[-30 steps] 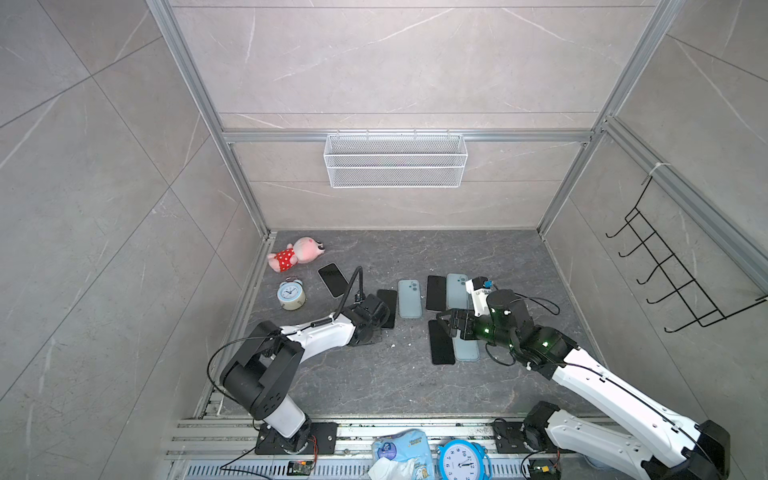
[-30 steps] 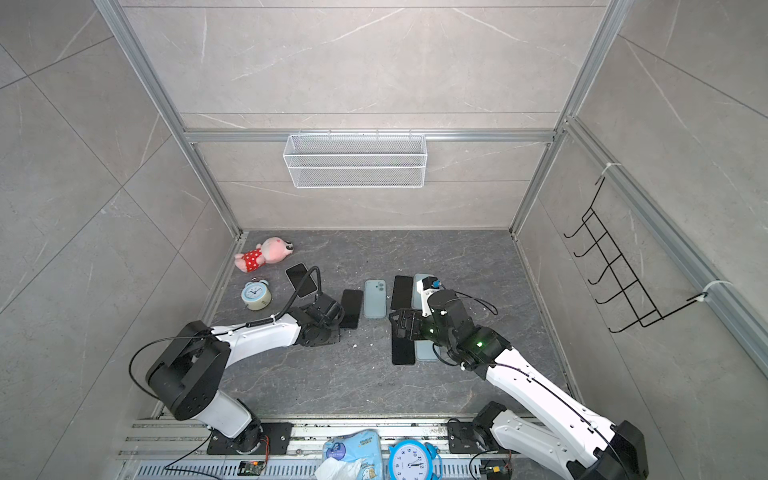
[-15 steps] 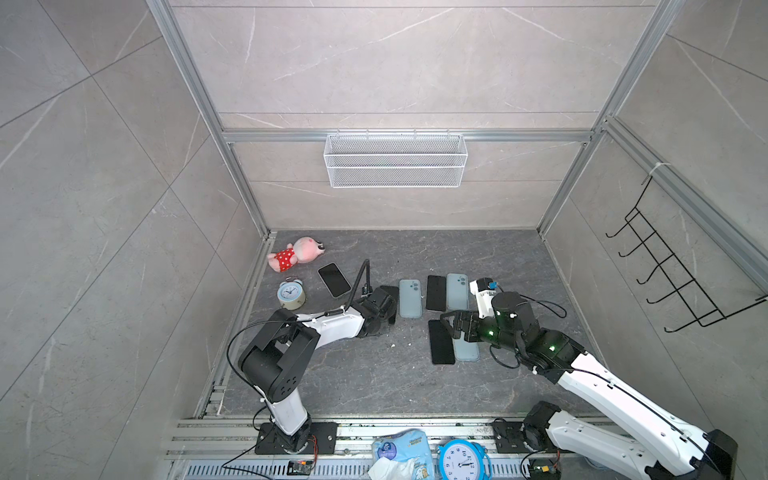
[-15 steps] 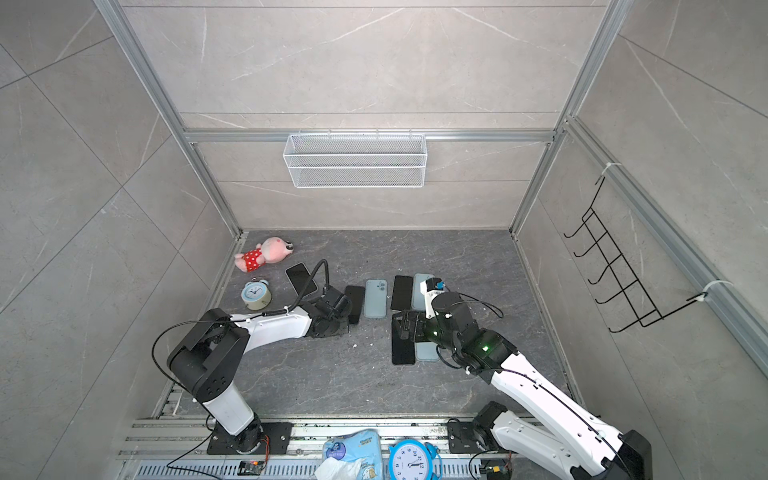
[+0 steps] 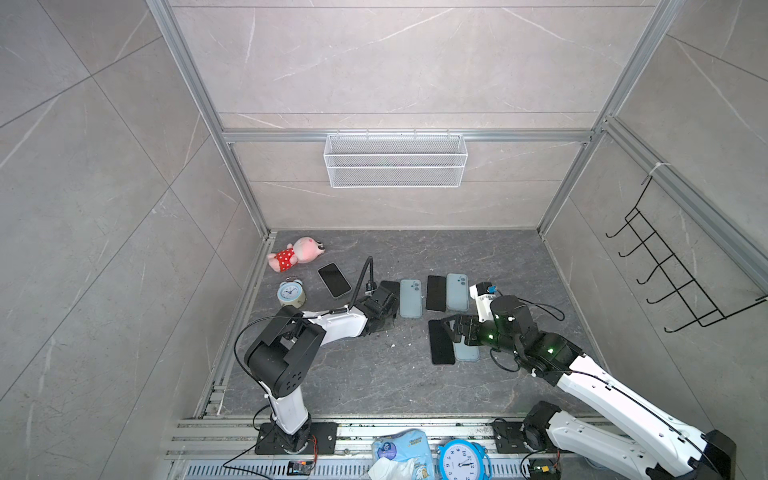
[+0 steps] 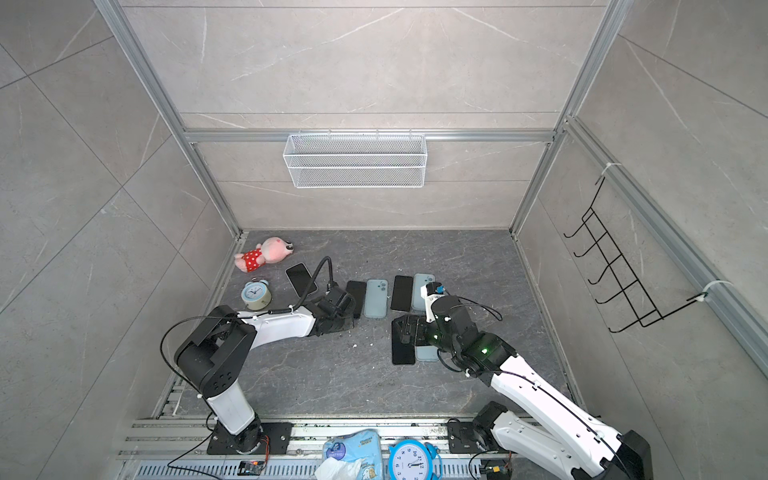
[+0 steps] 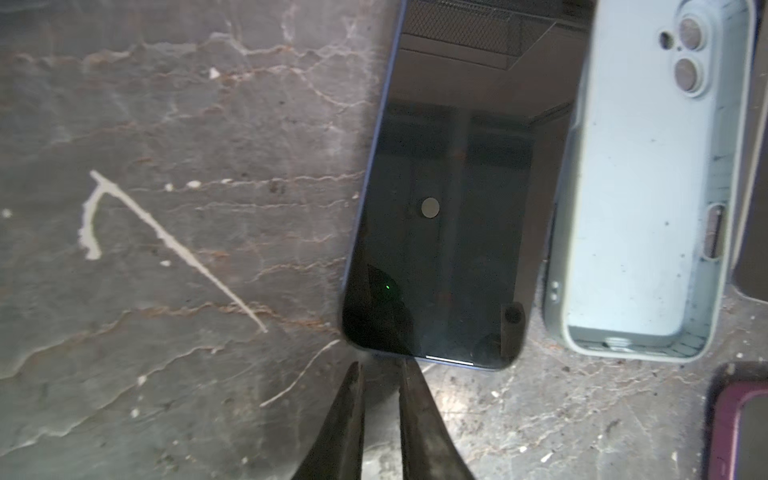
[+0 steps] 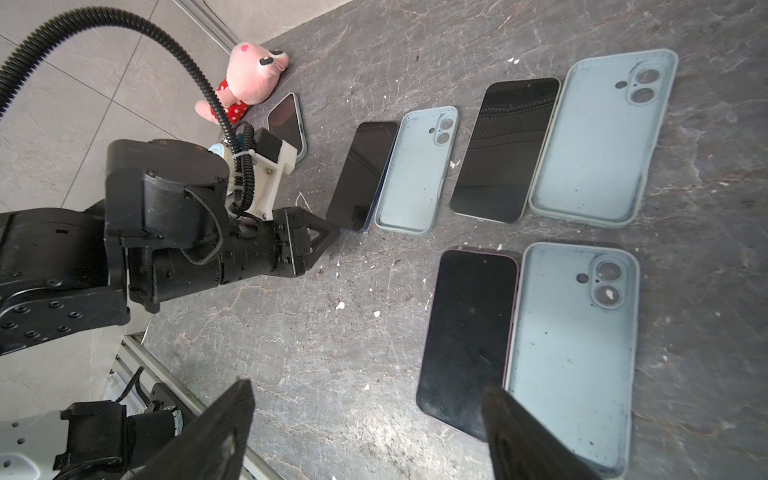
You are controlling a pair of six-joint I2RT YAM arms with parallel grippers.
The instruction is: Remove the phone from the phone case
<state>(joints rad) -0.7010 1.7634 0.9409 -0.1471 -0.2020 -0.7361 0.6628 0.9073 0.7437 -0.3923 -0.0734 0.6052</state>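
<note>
Near the plush toy lies a dark-screened phone (image 5: 334,279) (image 8: 286,120) with a pale blue rim around it, apparently the phone case. My left gripper (image 7: 380,365) (image 5: 390,318) is low on the floor, shut to a thin gap with nothing in it. One fingertip touches the near end of a bare blue-edged phone (image 7: 440,208). An empty pale blue case (image 7: 648,187) (image 5: 410,298) lies beside that phone. My right gripper (image 8: 365,386) (image 5: 455,332) hangs open above a purple-edged phone (image 8: 469,340) and a second empty case (image 8: 573,353).
Another bare phone (image 5: 436,293) and empty case (image 5: 457,291) lie at the back right. A plush toy (image 5: 295,253) and small alarm clock (image 5: 291,293) sit by the left wall. A tissue pack (image 5: 401,451) and blue clock (image 5: 463,461) rest on the front rail.
My left gripper has slid a little to the right, up to the near end of the bare phone, and its elbow has risen. The right gripper has barely shifted and stays open.
</note>
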